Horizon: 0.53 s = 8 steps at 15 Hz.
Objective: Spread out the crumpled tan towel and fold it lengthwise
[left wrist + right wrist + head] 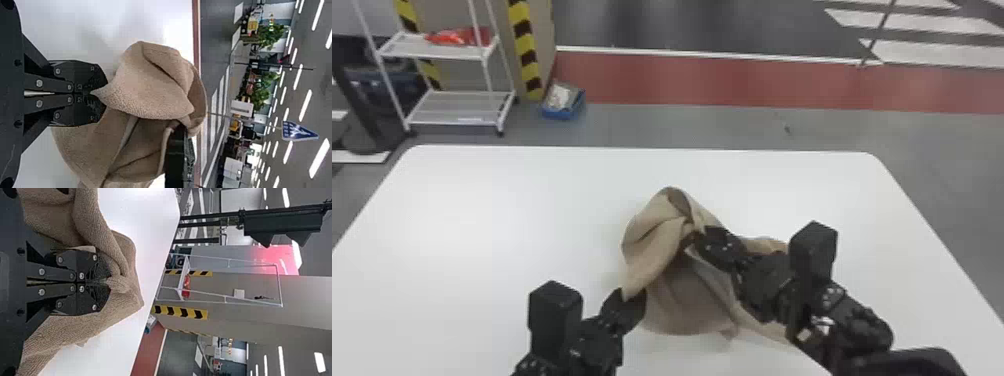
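Left gripper (98, 93) and right gripper (105, 282) both have the towel (654, 245) pinched; best ease them apart gently, kinda level, no yanking

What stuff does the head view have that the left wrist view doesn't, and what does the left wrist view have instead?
Head view: a white shelf rack with something red on it, and a blue bin on the floor.
Left wrist view: green plants, a blue triangle sign and ceiling lights.
Both: the tan towel, the white table and the left hand, shut on the towel.
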Motion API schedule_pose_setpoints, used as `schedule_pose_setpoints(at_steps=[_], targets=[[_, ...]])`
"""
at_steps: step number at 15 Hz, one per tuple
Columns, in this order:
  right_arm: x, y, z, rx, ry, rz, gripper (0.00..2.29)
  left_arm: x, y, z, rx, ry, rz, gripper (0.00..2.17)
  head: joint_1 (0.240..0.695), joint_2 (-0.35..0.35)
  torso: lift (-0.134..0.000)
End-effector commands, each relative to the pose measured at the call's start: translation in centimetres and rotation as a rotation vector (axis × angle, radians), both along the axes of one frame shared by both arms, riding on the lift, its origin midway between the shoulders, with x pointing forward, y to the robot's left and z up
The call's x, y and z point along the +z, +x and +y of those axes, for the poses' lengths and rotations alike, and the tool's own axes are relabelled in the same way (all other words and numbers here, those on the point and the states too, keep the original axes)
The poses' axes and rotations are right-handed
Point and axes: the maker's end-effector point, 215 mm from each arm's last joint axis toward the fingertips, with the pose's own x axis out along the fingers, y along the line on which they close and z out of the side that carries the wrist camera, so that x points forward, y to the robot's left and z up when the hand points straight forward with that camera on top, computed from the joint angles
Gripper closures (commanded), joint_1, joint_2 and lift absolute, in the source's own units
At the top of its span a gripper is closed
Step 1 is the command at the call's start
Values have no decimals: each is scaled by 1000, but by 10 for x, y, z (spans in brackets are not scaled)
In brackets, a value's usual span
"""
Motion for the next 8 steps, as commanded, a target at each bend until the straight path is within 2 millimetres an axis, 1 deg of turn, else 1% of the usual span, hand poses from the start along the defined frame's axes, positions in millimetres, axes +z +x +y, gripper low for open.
schedule_pose_setpoints(at_steps=[1, 2, 3, 5, 6, 7, 8], targets=[[2, 5, -15, -21, 8, 2, 1423, 14, 10, 12, 24, 5, -32, 2142, 695, -104, -124], [3, 8, -22, 14, 6, 14, 1423, 18, 17, 27, 48, 23, -44, 2138, 695, -108, -124], [2, 9, -29, 50, -1, 37, 1423, 29, 28, 49, 79, 39, -61, 2142, 695, -106, -124], [-5, 6, -32, 134, -52, 66, 1423, 37, 43, 90, 128, 60, -52, 2142, 695, -86, -124], [-7, -2, -24, 206, -66, 78, 1423, 44, 50, 106, 146, 68, -53, 2142, 695, -55, -124], [-7, -7, -25, 249, -87, 82, 1423, 50, 56, 119, 161, 78, -61, 2142, 695, -38, -124], [-7, -19, -28, 341, -150, 80, 1423, 58, 63, 130, 173, 79, -72, 2142, 695, -16, -124]])
